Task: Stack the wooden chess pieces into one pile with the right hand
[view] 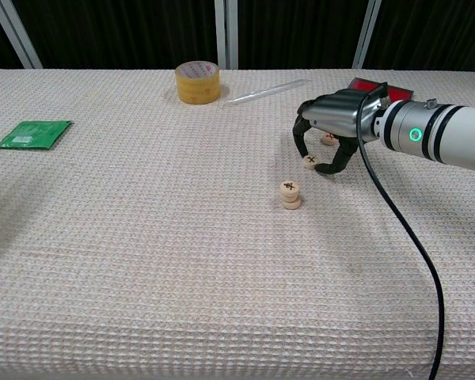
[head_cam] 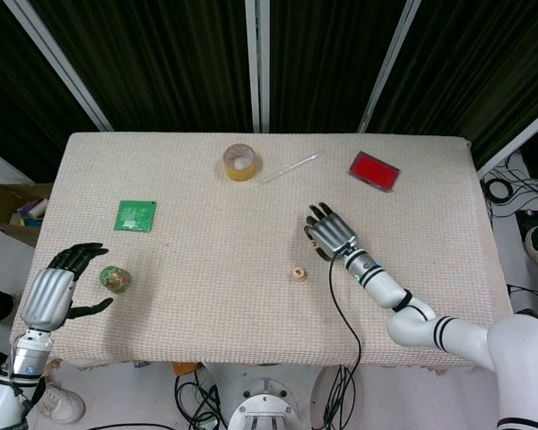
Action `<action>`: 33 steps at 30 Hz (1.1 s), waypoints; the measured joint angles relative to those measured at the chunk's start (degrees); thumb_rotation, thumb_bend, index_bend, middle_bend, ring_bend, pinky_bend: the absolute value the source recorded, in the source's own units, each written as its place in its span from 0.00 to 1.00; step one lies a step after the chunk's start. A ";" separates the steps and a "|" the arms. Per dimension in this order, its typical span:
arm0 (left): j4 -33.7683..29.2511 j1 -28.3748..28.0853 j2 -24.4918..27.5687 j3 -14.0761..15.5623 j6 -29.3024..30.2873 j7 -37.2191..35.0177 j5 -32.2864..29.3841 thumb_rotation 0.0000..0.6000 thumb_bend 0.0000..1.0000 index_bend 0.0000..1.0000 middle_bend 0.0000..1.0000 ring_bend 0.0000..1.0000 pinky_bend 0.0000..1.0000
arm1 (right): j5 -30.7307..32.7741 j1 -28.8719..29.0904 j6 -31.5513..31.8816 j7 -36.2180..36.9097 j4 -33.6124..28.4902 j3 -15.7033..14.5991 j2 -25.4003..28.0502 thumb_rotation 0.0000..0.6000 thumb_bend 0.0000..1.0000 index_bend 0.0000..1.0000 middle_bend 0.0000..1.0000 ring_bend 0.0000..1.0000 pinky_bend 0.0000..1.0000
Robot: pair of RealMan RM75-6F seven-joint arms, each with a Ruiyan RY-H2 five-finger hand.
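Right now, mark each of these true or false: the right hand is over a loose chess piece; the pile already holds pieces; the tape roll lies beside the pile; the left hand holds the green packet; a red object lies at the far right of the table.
1. The right hand is curled over a loose chess piece. True.
2. The pile already holds stacked pieces. True.
3. The tape roll lies beside the pile. False: it sits far back on the table, well apart from the pile.
4. The left hand holds the green packet. False: it holds nothing, and the packet lies apart on the cloth.
5. A red object lies at the table's far right. True.
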 measured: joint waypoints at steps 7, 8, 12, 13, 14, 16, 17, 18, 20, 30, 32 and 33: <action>0.09 0.38 0.20 0.17 0.39 -0.16 0.01 1.00 0.05 0.24 0.18 0.16 0.21 | -1.70 -0.76 2.26 0.83 -2.31 -0.09 1.97 1.00 0.35 0.54 0.30 0.03 0.11; 0.10 0.41 0.22 0.16 0.44 -0.22 -0.04 1.00 0.05 0.24 0.18 0.16 0.21 | -2.03 -0.91 2.69 0.90 -3.20 -0.10 2.58 1.00 0.35 0.54 0.30 0.03 0.11; -0.01 0.37 0.26 0.08 0.57 -0.20 0.23 1.00 0.05 0.24 0.18 0.16 0.21 | -3.90 -1.49 4.37 1.26 -9.20 -0.24 6.24 1.00 0.35 0.54 0.30 0.03 0.11; -0.09 0.33 0.26 0.09 0.61 -0.11 0.41 1.00 0.05 0.24 0.18 0.16 0.21 | -4.56 -1.60 4.72 1.31 -11.50 -0.34 7.51 1.00 0.35 0.54 0.30 0.03 0.11; -0.16 0.30 0.26 0.10 0.63 -0.03 0.54 1.00 0.05 0.24 0.18 0.16 0.21 | -5.06 -1.66 4.89 1.32 -13.25 -0.45 8.44 1.00 0.35 0.54 0.29 0.03 0.11; -0.30 0.29 0.26 0.17 0.70 0.15 0.73 1.00 0.05 0.24 0.18 0.16 0.21 | -6.20 -1.69 5.00 1.16 -17.14 -0.85 10.44 1.00 0.35 0.54 0.29 0.03 0.11; -0.33 0.33 0.25 0.18 0.75 0.17 0.74 1.00 0.05 0.24 0.18 0.16 0.21 | -6.69 -1.66 4.92 0.95 -18.59 -1.11 11.13 1.00 0.35 0.54 0.29 0.03 0.11; -0.35 0.38 0.24 0.20 0.79 0.17 0.73 1.00 0.05 0.24 0.18 0.16 0.21 | -7.18 -1.62 4.77 0.65 -19.84 -1.44 11.72 1.00 0.35 0.54 0.29 0.03 0.10; -0.32 0.51 0.21 0.27 0.85 0.05 0.64 1.00 0.05 0.24 0.18 0.16 0.21 | -8.11 -1.52 4.21 -0.29 -21.64 -2.46 12.58 1.00 0.35 0.54 0.29 0.03 0.10; 0.24 0.67 -0.10 0.45 0.85 -0.45 0.68 1.00 0.05 0.24 0.18 0.16 0.21 | -7.59 -0.75 2.51 -3.35 -20.44 -3.47 10.26 1.00 0.35 0.52 0.28 0.03 0.11; 0.34 0.66 -0.13 0.45 0.79 -0.51 0.65 1.00 0.05 0.24 0.18 0.16 0.21 | -7.39 -0.61 2.41 -3.60 -20.22 -3.36 10.06 1.00 0.35 0.51 0.28 0.03 0.11; 0.38 0.66 -0.13 0.44 0.80 -0.55 0.64 1.00 0.05 0.24 0.18 0.16 0.21 | -7.29 -0.57 2.39 -3.68 -20.13 -3.32 9.97 1.00 0.35 0.51 0.28 0.03 0.11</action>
